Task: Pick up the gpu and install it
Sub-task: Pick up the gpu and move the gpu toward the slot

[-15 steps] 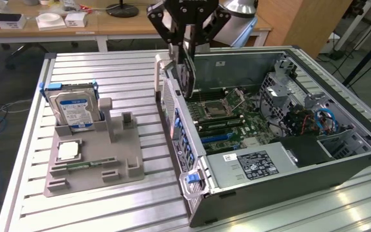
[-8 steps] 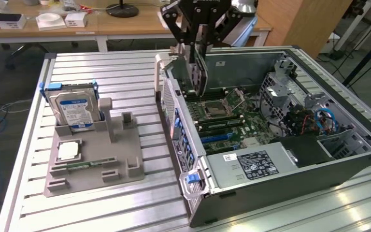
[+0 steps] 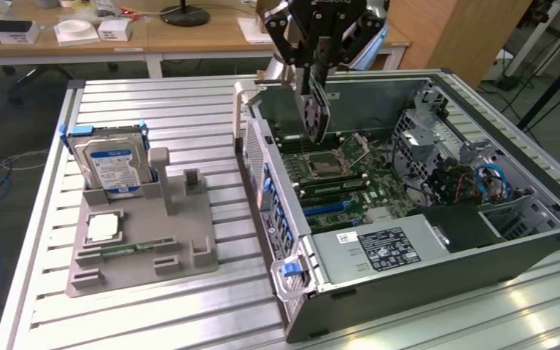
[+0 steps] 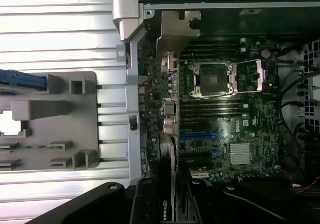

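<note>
The gpu hangs on edge over the open computer case, above the motherboard near the case's rear wall. My gripper is shut on the card's top edge. In the wrist view the gpu appears edge-on, with its silver bracket at the far end. It is in the air, well above the board and the expansion slots. My gripper holds it between dark fingers. The card does not touch a slot.
An empty processor socket sits on the motherboard. On the exterior view's left, a grey holder on the slatted table carries a hard drive and a square processor chip. Cables and a drive cage crowd the case's right end.
</note>
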`<state>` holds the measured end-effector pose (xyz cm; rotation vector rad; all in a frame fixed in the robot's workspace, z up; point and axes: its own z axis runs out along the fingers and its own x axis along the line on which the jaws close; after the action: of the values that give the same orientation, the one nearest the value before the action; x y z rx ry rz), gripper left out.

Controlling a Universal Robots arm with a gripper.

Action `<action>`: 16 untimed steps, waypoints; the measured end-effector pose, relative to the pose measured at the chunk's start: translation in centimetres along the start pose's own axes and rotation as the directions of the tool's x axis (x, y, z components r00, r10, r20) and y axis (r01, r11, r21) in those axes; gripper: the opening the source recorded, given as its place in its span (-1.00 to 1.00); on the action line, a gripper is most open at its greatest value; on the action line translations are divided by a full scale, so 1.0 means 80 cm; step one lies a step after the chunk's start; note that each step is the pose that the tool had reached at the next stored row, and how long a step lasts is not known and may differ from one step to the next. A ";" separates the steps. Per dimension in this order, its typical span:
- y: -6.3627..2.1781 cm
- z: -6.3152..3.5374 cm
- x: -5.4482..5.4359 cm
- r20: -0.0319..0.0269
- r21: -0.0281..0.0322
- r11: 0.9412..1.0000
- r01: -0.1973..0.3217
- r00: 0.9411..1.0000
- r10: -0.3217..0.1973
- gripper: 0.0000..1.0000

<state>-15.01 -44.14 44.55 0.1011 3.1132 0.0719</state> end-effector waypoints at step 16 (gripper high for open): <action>0.004 0.002 -0.057 0.000 0.000 1.000 0.001 1.000 -0.001 -0.47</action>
<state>-10.42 -44.14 44.55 0.0999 3.1133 0.0719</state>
